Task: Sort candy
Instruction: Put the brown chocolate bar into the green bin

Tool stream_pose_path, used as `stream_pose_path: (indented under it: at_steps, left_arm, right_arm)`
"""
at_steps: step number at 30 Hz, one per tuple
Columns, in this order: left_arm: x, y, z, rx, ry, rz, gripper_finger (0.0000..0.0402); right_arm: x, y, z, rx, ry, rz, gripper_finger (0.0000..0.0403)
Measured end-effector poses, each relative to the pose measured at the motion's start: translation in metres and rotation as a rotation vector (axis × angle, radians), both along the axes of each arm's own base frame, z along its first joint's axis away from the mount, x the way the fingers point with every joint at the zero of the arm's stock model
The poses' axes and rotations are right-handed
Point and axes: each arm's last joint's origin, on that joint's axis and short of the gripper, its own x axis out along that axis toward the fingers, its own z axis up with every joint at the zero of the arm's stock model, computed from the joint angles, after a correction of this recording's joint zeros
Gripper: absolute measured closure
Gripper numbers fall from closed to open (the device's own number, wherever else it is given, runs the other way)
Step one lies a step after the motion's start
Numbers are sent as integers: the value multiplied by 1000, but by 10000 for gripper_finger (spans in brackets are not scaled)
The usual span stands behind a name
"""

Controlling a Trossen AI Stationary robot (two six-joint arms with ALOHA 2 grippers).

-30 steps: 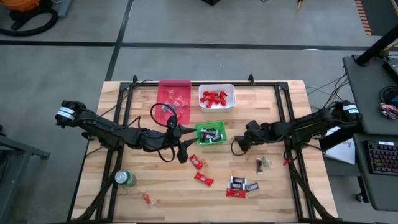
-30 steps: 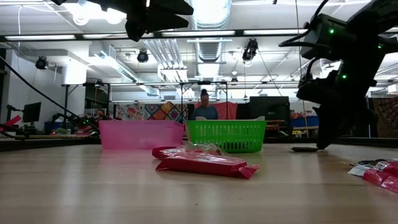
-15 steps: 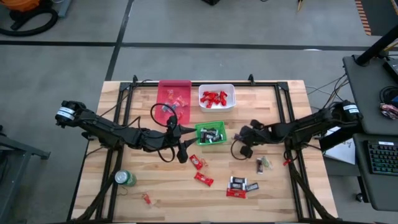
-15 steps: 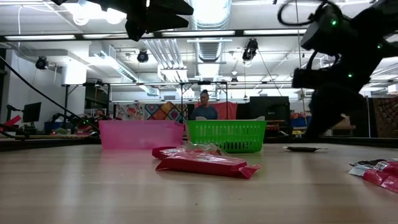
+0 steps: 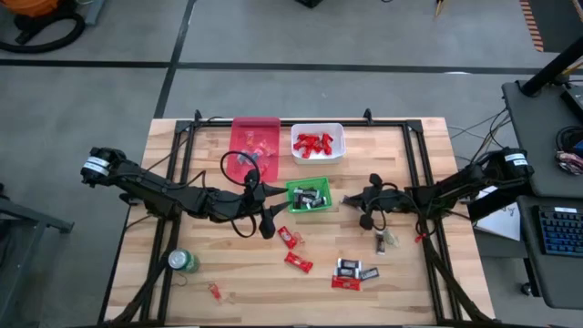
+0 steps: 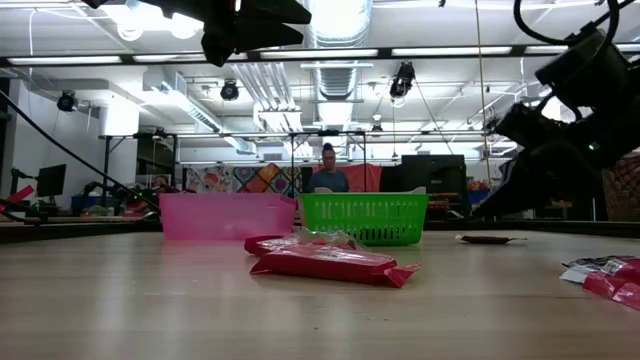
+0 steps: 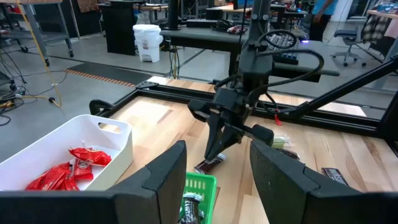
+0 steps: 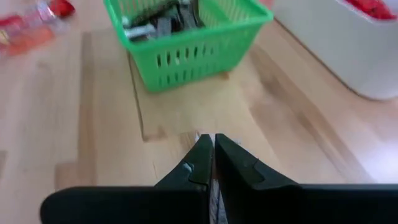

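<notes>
Beside the green basket (image 5: 310,197), the right gripper (image 5: 363,202) is pinched shut. Its tips are near a dark candy (image 7: 209,165) on the table (image 5: 410,273). Left gripper (image 5: 270,213) hangs open, empty.

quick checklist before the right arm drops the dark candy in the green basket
1. Right gripper shut on the dark candy: not ok, the bar lies on the table near its fingertips.
2. Gripper above the green basket: not ok, it is beside the basket, toward the right arm's base.
3. Basket holds only dark wrappers: ok.
4. Left gripper clear of the basket: ok, it hovers open close to its near corner.
5. White bin holds only red candy: ok.
6. Loose candy left on the table: not ok, several pieces remain.
</notes>
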Motion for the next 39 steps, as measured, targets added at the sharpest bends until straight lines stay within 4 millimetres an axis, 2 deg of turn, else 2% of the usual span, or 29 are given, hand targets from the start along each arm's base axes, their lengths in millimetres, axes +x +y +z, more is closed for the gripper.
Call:
stream_pose_path:
  at_steps: [6,9,20,25,30,39]
  left_arm:
    - [0,0,1,-1,-7,0,240]
    - [0,0,1,0,-13,1,240]
    - [0,0,2,-2,-20,1,240]
    - [0,0,2,-2,-20,1,240]
    - [0,1,2,-3,-20,2,240]
    - [1,1,2,-3,-21,3,240]
  right_arm:
    - [-8,-1,-8,6,38,-19,385]
    - [-7,-1,-8,25,55,-34,360]
    - [-2,0,-5,22,60,-33,165]
    - [-11,-1,-12,25,91,-37,113]
    - [-14,-1,-15,33,100,-39,118]
    - [-14,-1,-14,7,103,-15,191]
